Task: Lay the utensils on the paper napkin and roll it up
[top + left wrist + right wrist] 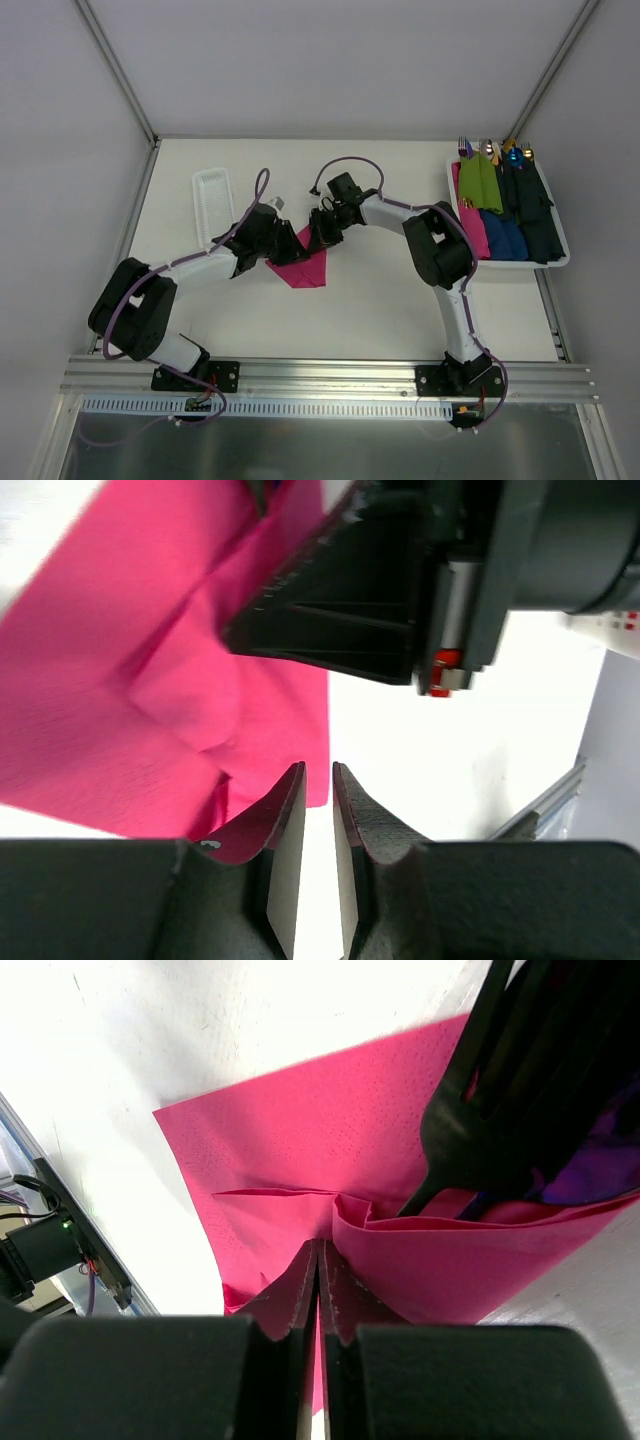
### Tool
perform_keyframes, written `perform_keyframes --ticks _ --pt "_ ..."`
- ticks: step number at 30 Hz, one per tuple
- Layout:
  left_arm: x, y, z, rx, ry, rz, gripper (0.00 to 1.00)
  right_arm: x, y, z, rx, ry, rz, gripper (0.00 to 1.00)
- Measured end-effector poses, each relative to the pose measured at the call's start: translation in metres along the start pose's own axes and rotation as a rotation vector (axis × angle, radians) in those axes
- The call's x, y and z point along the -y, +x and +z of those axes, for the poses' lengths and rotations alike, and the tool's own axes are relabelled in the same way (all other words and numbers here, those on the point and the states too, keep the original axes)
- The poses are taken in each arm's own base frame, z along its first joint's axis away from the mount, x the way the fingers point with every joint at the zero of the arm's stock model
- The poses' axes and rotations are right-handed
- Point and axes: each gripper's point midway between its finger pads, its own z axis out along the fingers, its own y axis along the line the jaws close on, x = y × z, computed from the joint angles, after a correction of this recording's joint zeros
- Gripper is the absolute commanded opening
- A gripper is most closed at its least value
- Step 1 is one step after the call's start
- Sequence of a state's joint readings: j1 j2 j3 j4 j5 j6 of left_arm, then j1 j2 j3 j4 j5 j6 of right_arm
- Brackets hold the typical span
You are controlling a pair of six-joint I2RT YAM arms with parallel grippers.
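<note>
The magenta paper napkin (305,268) lies crumpled mid-table, between the two grippers. In the right wrist view one side of the napkin (300,1130) is folded up over the dark fork (490,1110) and the purple spoon (600,1160), which rest inside the fold. My right gripper (318,1245) is shut on the fold's edge, and from above it (318,238) sits at the napkin's far corner. My left gripper (318,770) stands slightly open at the napkin's (100,700) edge, with a corner of the napkin and white table showing between its fingers. From above it (285,240) is at the napkin's left side.
A white ridged tray (213,200) lies at the back left. A white bin (520,263) at the right holds green (480,180), blue and navy rolled bundles with utensil tips poking out. The right gripper's body (380,590) hangs close above the left fingers.
</note>
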State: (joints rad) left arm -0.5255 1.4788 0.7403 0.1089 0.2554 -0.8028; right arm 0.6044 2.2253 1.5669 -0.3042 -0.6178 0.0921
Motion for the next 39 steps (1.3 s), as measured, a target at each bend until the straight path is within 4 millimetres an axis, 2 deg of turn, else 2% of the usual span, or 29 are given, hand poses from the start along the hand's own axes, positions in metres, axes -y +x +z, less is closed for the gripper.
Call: perform_keyframes --ticks 6,11,14,26,33,39 --pt "0.011 0.014 0.012 -0.042 0.050 0.018 0.15 0.000 0.000 0.000 0.000 0.000 0.002 0.02" --pt "-0.009 0.036 0.034 -0.120 -0.008 -0.032 0.10 0.000 0.000 0.000 -0.001 0.000 0.006 0.02" --pt "-0.018 0.042 0.039 -0.139 -0.034 -0.066 0.08 0.000 0.000 0.000 0.000 0.000 0.009 0.02" --pt "-0.026 0.050 0.037 -0.145 -0.055 -0.122 0.04 0.001 0.000 -0.001 -0.004 0.002 0.017 0.02" --pt "-0.029 0.054 0.033 -0.174 -0.060 -0.107 0.05 0.011 -0.004 -0.009 -0.012 0.008 0.055 0.04" --pt "-0.028 0.058 0.031 -0.203 -0.058 -0.093 0.04 0.015 -0.010 -0.016 -0.003 0.003 0.066 0.25"
